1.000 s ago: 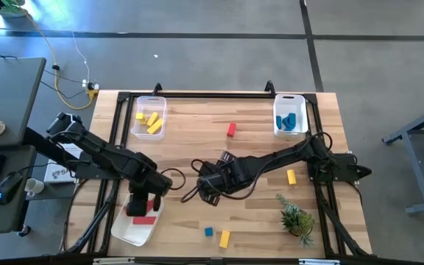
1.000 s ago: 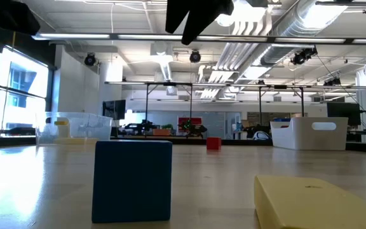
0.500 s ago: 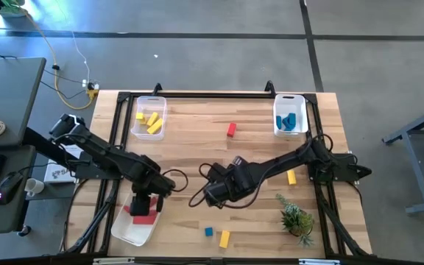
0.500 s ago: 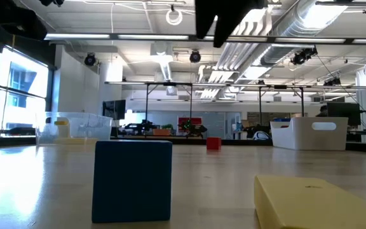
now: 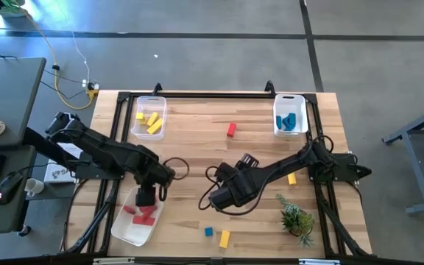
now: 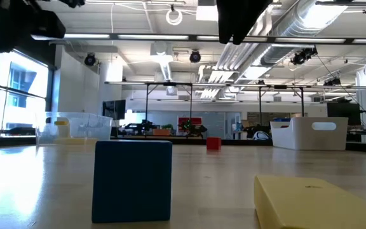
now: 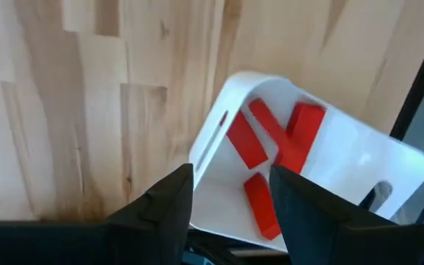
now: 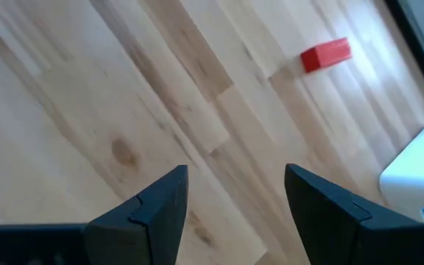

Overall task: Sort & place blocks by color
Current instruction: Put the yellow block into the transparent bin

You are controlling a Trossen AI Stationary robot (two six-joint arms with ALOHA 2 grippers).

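While the left gripper (image 5: 146, 196) hangs open and empty above the white tray (image 5: 126, 230), the risk is a catch on its rim.
Red blocks (image 5: 143, 214) lie in that tray at lower left; the right gripper (image 5: 223, 197), open too, is mid-frame and could knock the loose blue cube (image 5: 209, 232) or yellow bar (image 5: 224, 238) below it, while a red block (image 5: 231, 129) waits at upper centre.

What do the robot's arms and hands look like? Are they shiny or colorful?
Not colorful: both arms are black and made of chunky jointed sections, with thin black cables looping beside them. The left hand and the right hand each end in two flat, dark, wedge-shaped fingers. I can't see any markings on them.
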